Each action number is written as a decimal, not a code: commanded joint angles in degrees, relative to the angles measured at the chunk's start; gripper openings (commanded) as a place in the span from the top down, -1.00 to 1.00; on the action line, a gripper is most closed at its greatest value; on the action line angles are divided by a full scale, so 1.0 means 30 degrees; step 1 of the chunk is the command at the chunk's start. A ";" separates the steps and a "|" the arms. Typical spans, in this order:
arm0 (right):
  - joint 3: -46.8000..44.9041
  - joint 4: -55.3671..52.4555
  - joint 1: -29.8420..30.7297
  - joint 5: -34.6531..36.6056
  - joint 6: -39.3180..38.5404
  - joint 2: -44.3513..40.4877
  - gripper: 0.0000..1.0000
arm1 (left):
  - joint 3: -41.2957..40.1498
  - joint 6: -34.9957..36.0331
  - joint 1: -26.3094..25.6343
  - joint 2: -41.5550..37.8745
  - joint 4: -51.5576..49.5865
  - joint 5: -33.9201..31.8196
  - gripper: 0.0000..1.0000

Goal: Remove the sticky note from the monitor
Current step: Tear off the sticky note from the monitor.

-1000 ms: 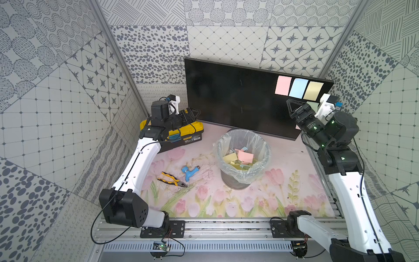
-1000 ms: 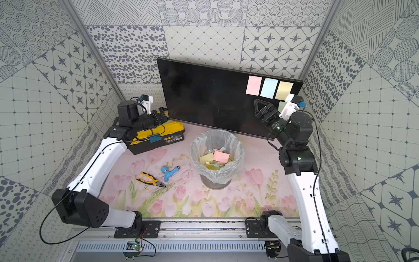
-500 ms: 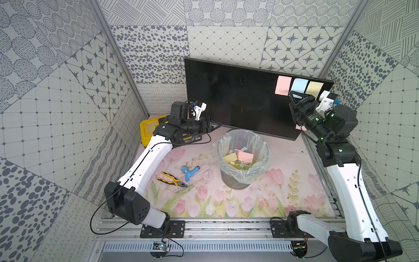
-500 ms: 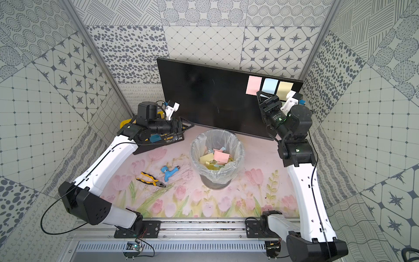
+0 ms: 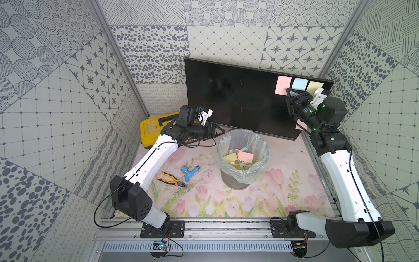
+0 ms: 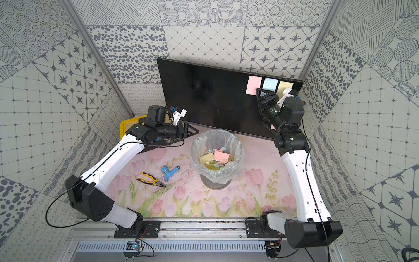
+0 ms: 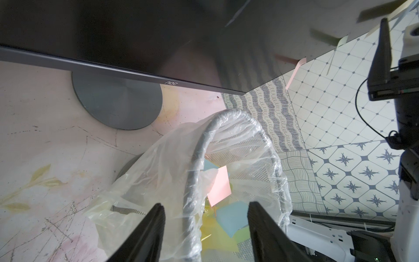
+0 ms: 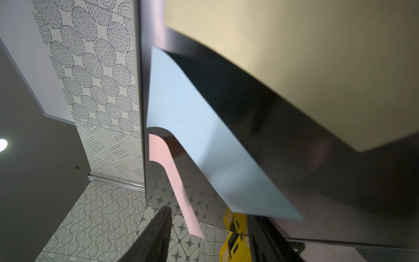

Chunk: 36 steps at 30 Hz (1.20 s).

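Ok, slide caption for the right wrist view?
Right tool, jaws apart, at the loose edge of the blue sticky note on the monitor; pink note, yellow note alongside.

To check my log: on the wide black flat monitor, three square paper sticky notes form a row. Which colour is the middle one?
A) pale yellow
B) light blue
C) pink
B: the light blue sticky note sits between the pink note and the pale yellow note.

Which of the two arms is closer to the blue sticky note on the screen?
Right. The right gripper is at the lower edge of the blue sticky note on the monitor. The left gripper is far off, low beside the rim of the trash bin.
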 commanded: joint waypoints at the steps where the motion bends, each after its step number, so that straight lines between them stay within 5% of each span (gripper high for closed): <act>1: 0.0784 0.1575 0.0219 0.0170 -0.0065 0.0397 -0.03 | -0.0163 0.0402 -0.0114 0.0158 0.0050 0.0232 -0.25; 8: 0.1217 0.1901 0.0588 -0.0046 -0.0054 0.0724 0.26 | -0.0190 0.0246 -0.0087 0.0294 0.0092 0.0185 -0.24; 16: 0.1002 0.1823 0.0831 0.0123 -0.0425 0.0373 0.95 | -0.0187 0.0243 -0.0112 0.0333 0.0116 0.0000 -0.24; 36: -0.1480 -0.0649 0.1685 -0.0086 -0.3958 -0.2195 1.00 | 0.0234 0.0751 -0.0026 0.0267 -0.0200 -0.0901 -0.28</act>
